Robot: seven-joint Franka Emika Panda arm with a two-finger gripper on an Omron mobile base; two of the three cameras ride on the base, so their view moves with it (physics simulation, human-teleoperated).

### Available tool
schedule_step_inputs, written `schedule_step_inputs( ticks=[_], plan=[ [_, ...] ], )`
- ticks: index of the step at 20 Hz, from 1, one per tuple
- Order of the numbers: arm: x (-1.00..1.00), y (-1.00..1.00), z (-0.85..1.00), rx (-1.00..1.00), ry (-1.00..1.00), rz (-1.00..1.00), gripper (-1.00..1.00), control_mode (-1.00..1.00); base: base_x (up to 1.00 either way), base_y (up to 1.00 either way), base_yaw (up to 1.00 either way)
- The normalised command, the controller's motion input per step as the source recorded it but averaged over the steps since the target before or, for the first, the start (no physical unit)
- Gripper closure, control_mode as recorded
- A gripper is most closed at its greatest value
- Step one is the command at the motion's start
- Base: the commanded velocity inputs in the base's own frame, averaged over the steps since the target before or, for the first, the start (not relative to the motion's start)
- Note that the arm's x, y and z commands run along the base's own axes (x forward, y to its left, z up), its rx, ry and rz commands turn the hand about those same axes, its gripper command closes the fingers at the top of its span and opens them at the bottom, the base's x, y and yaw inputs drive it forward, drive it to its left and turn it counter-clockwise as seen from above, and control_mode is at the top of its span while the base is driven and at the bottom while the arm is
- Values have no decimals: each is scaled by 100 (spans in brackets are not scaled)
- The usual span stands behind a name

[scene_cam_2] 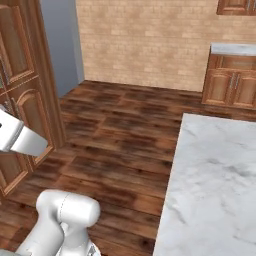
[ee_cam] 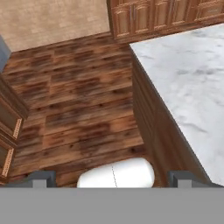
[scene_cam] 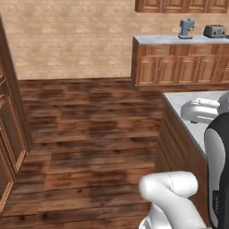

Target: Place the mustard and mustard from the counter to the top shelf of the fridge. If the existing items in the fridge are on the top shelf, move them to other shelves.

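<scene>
Hovering w/ jaws spread wide and holding nothing, the gripper point(ee_cam: 112, 179) looks down on wood floor point(ee_cam: 78, 100) beside the marble desk point(ee_cam: 188, 74); mustard bottles can't be made out anywhere.

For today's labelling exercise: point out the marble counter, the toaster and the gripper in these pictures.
marble counter point(scene_cam_2: 215, 185), right base view, on its bare veined top.
toaster point(scene_cam: 214, 31), left base view, on its silver body.
gripper point(ee_cam: 114, 177), hand view, midway between its open fingertips.
</scene>
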Motion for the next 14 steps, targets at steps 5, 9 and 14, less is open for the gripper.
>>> schedule_step_inputs(
  ticks=[5, 9, 14],
  plan=[
    [0, 0, 0, 0, 0, 0, -100, 100, 100, 0, -16],
    [0, 0, 0, 0, 0, 0, -100, 100, 100, 0, -16],
    [0, 0, 0, 0, 0, 0, -100, 100, 100, 2, -13]
  ],
)
